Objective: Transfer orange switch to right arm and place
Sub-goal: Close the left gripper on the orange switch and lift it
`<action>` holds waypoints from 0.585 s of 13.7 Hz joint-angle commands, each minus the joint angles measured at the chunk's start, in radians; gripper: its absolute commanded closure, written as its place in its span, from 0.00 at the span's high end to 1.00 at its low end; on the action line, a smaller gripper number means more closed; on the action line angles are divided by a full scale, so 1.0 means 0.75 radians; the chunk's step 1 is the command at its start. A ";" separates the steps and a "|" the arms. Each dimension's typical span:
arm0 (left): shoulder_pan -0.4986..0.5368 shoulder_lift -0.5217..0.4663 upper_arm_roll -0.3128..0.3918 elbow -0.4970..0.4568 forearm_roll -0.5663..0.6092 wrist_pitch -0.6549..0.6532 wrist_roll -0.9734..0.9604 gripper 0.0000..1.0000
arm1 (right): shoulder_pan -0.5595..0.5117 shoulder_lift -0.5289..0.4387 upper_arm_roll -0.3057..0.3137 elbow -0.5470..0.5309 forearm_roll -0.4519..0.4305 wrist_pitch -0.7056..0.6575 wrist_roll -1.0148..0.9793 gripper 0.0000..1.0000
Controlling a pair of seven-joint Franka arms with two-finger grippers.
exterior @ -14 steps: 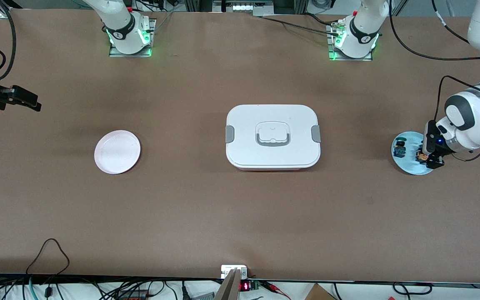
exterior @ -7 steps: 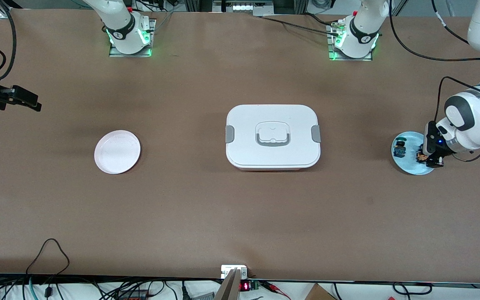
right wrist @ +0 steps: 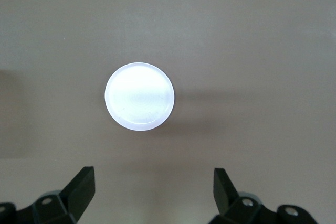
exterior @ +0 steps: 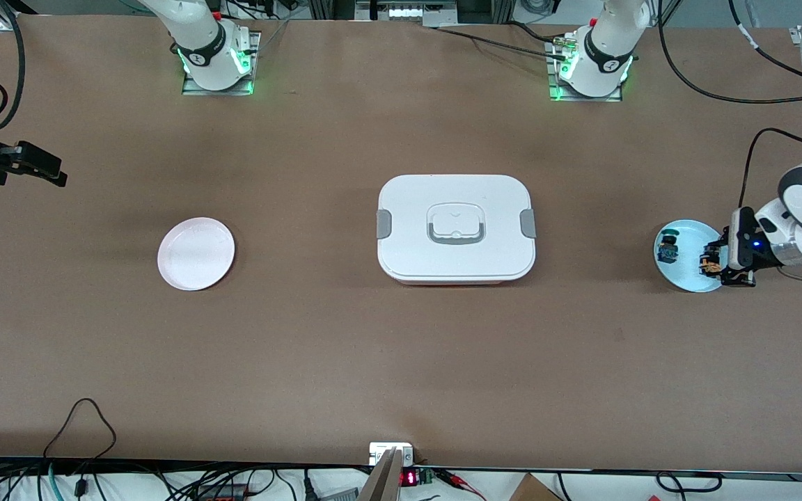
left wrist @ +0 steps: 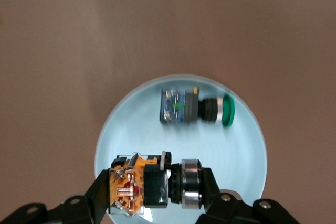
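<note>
Left gripper (left wrist: 155, 195), far right of front frame, clamps the small orange-bodied push-button switch (left wrist: 152, 184) over the pale blue round plate (left wrist: 241, 156), ready for handover. Right gripper (right wrist: 152, 190), jaws spread, waits above the white round plate (right wrist: 139, 96).

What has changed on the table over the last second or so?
The left gripper closed on the orange switch on the light blue plate, and its arm swung toward the table's end. The blue-green switch, white box, pink plate and open right gripper stayed put.
</note>
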 commanded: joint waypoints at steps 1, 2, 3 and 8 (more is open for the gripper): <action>-0.007 -0.005 -0.040 0.191 -0.167 -0.314 0.015 0.00 | -0.002 -0.013 0.006 0.007 0.017 -0.020 0.015 1.00; -0.010 -0.005 -0.063 0.248 -0.208 -0.416 -0.024 0.00 | -0.002 -0.013 0.006 0.007 0.017 -0.020 0.015 1.00; -0.012 -0.005 -0.091 0.285 -0.222 -0.488 -0.089 0.00 | 0.000 -0.013 0.008 0.009 0.017 -0.020 0.013 1.00; -0.010 -0.013 -0.208 0.366 -0.463 -0.756 -0.370 0.00 | -0.004 -0.013 0.004 0.009 0.017 -0.022 -0.001 1.00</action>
